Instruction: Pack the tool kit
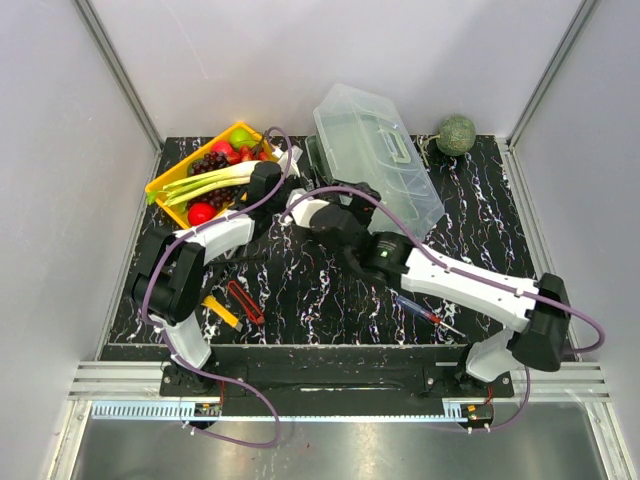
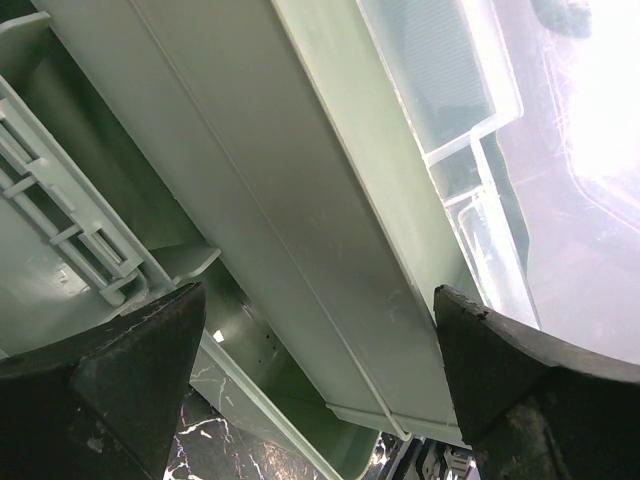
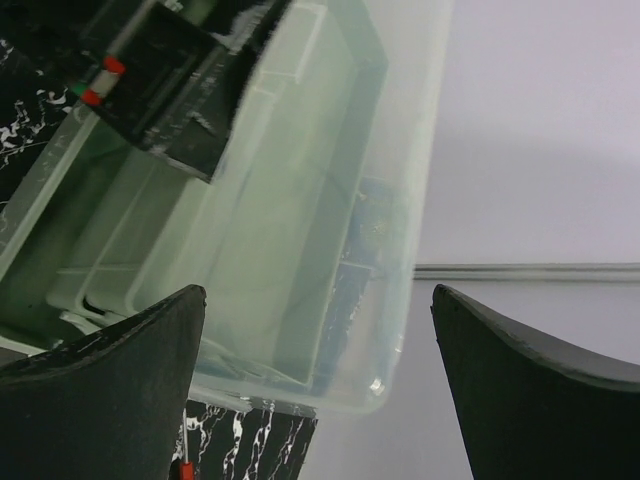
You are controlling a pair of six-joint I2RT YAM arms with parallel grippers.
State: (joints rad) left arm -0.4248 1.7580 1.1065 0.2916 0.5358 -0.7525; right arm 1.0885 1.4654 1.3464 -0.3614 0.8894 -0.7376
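The left claw (image 2: 315, 330) and right claw (image 3: 315, 320) both gape, released, against the large clear-lidded pale grey-green plastic toolbox (image 1: 375, 160). A yellow plastic produce tray (image 1: 190, 155) crowds its left side, and a round green melon (image 1: 456, 133) sits near its far right corner.

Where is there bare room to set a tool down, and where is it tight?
Bare table top lies right of the clear lid, in front of the green melon, behind the right arm. Another patch sits in front, between the red cutters and the screwdriver. Crowded: between the yellow tray and the toolbox, where the left arm reaches in.
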